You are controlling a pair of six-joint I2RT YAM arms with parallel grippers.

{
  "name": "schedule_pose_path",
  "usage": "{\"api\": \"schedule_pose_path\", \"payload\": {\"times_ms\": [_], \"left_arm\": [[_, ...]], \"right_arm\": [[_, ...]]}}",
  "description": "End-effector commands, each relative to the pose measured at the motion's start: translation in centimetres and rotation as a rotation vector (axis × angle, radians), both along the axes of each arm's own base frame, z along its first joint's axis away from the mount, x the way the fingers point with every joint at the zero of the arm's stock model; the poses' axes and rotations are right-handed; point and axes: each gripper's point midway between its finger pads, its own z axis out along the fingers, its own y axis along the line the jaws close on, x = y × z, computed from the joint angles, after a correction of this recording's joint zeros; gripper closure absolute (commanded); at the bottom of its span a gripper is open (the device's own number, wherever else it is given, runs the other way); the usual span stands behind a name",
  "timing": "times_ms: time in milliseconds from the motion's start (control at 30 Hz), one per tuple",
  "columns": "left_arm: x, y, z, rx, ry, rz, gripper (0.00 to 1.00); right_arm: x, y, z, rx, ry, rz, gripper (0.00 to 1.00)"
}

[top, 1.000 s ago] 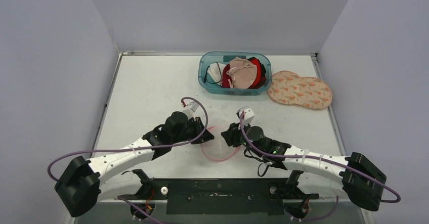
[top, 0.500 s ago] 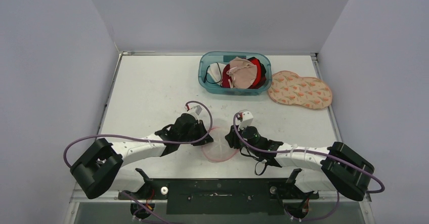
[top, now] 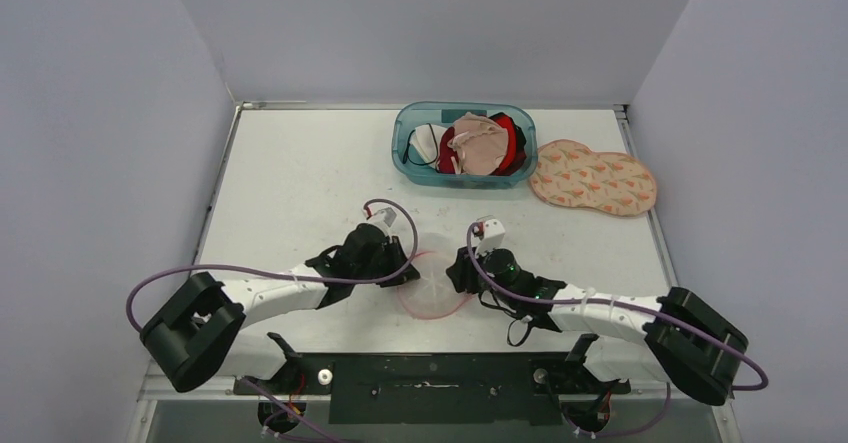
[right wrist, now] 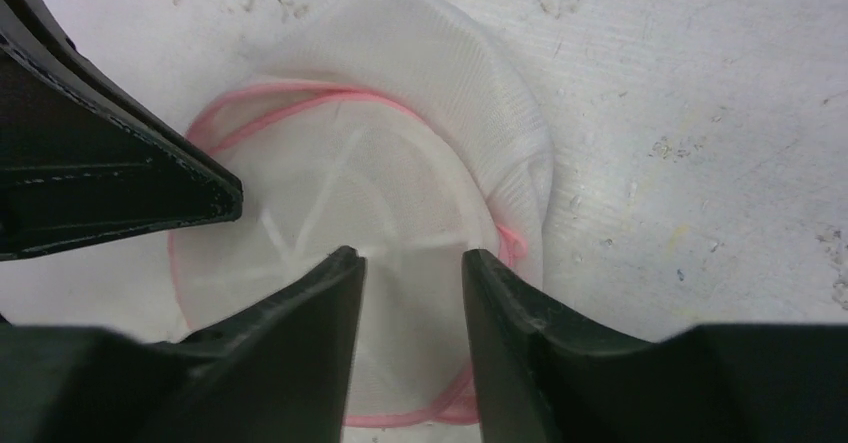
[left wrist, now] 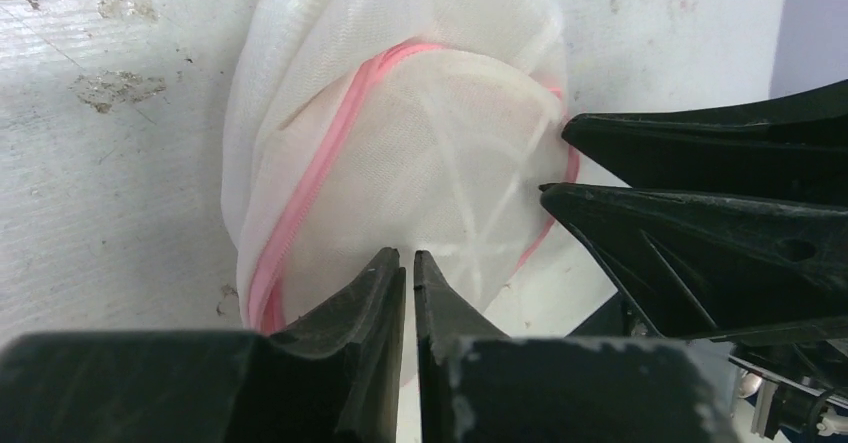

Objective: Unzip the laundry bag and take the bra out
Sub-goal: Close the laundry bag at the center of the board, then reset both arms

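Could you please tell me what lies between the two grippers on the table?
The white mesh laundry bag, edged in pink, lies between the left gripper and the right gripper, as the top external view shows.

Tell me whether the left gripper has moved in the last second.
Yes. The left gripper has moved down toward the table.

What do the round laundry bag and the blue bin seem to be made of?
Laundry bag: apparently fine white mesh fabric, matte; its weave is visible and it is see-through. Bin: probably translucent teal plastic, smooth; the clothes inside show through its wall.
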Motion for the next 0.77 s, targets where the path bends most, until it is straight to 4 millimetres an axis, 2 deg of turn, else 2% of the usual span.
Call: {"api": "schedule_pose_path", "payload": {"times_ms": [0, 67, 133, 167, 267, 333, 367, 433, 500, 533, 633, 733], "left_arm": [[0.9, -0.3, 5.8, -0.083, -0.122, -0.005, 0.86], [0.7, 0.2, 8.2, -0.094, -0.169, -0.007, 0.7], [0.6, 1.6, 10.1, -0.076, -0.213, 0.023, 0.52], [0.7, 2.7, 11.4, -0.069, -0.251, 0.056, 0.45], [1.7, 6.8, 13.8, 0.003, -0.329, 0.228, 0.22], [2.0, 10.1, 14.5, 0.053, -0.355, 0.377, 0.1], [2.1, 11.7, 14.7, 0.07, -0.371, 0.446, 0.0], [1.8, 14.3, 15.0, 0.104, -0.395, 0.536, 0.04], [1.4, 16.1, 15.4, 0.121, -0.421, 0.587, 0.04], [1.2, 16.7, 15.4, 0.135, -0.424, 0.604, 0.04], [0.9, 18.2, 14.8, 0.174, -0.408, 0.659, 0.04], [0.8, 18.2, 14.0, 0.198, -0.39, 0.654, 0.04]], "right_arm": [[0.8, 0.3, 6.8, 0.067, -0.139, 0.034, 0.47], [0.7, -0.4, 9.5, 0.054, -0.195, 0.044, 0.28], [0.8, -1.8, 12.1, 0.046, -0.249, 0.012, 0.18], [0.9, -2.6, 13.6, 0.05, -0.278, -0.016, 0.15], [0.8, -6.2, 16.7, 0.062, -0.336, -0.148, 0.08], [0.7, -8.5, 18.2, 0.112, -0.358, -0.259, 0.07], [0.6, -9.5, 18.9, 0.156, -0.364, -0.312, 0.06], [0.4, -11.2, 19.7, 0.225, -0.38, -0.399, 0.01], [0.2, -12.7, 19.9, 0.278, -0.396, -0.467, 0.1], [0.2, -13.3, 19.8, 0.298, -0.4, -0.498, 0.1], [0.2, -14.5, 19.4, 0.324, -0.405, -0.571, 0.1], [0.4, -14.6, 19.4, 0.316, -0.403, -0.582, 0.1]]}}
